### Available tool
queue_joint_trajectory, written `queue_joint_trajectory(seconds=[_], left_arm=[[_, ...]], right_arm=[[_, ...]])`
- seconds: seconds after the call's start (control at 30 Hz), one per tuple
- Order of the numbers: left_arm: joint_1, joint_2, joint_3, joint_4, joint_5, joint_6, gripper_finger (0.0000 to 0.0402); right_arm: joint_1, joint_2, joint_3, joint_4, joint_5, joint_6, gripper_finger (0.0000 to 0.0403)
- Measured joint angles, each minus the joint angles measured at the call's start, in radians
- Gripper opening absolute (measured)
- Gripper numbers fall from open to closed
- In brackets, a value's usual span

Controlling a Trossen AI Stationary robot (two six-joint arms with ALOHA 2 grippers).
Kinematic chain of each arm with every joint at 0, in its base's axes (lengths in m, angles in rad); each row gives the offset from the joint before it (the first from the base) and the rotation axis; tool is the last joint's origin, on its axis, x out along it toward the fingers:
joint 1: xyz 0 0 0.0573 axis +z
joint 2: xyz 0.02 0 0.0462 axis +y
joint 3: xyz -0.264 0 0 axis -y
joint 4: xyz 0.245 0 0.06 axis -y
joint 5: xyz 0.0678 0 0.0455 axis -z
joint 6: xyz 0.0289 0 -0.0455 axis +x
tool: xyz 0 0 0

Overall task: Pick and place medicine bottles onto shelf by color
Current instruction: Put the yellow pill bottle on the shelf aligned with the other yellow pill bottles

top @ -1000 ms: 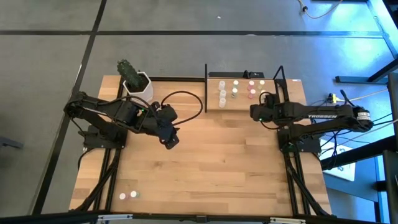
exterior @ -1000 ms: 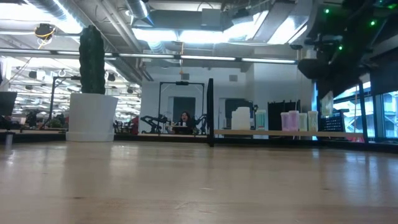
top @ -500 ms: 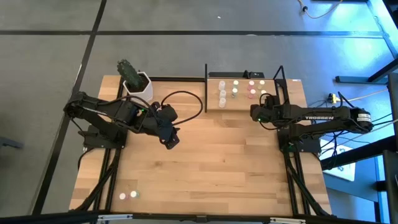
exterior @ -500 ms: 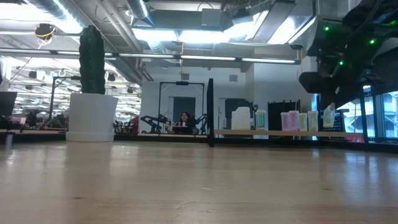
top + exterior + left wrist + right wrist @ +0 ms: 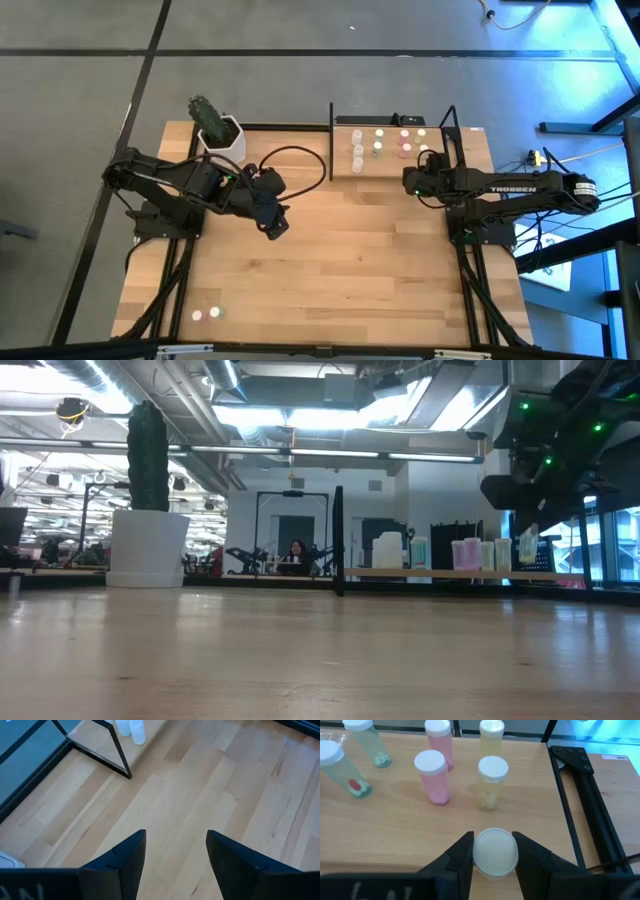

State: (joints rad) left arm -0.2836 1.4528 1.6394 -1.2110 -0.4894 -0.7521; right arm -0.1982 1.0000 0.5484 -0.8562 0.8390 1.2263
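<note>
Overhead and wrist views of a two-arm station at a wooden table [image 5: 340, 260]. The right tool [image 5: 493, 854] hangs over the near right part of the shelf [image 5: 390, 165], its two dark fingers [image 5: 460, 857] clenched on a bottle with a whitish cap [image 5: 494, 851]; the low view shows the same bottle [image 5: 527, 548] held clear above the shelf board. Just beyond the held bottle, in the right wrist view, stand two yellowish bottles [image 5: 492, 781], one behind the other. Beside them stand two pink bottles [image 5: 433, 777], also one behind the other, and farther along two greenish bottles [image 5: 341, 770]. All are upright on the light-wood board and apart from one another. In the high view these medicine bottles [image 5: 380, 145] form short rows across the shelf, with white-capped ones [image 5: 357, 152] at its left end. Thin black uprights [image 5: 331, 140] frame the shelf at the far edge of the table.

The left tool [image 5: 276, 228] waits over the bare middle of the table, well apart from the shelf, its fingers [image 5: 120, 862] spread and grasping nothing. Two more small bottles [image 5: 206, 314] stand at the near left corner of the table. A white pot with a green plant [image 5: 220, 132] stands at the far left.
</note>
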Motion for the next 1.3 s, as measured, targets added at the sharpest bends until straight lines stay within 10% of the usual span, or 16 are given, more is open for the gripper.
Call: queue_joint_trajectory(seconds=[1.3], left_arm=[[-0.002, 0.000, 0.000, -0.001, 0.000, 0.003, 0.0202]], right_arm=[[-0.002, 0.087, 0.000, 0.004, -0.014, 0.000, 0.0174]])
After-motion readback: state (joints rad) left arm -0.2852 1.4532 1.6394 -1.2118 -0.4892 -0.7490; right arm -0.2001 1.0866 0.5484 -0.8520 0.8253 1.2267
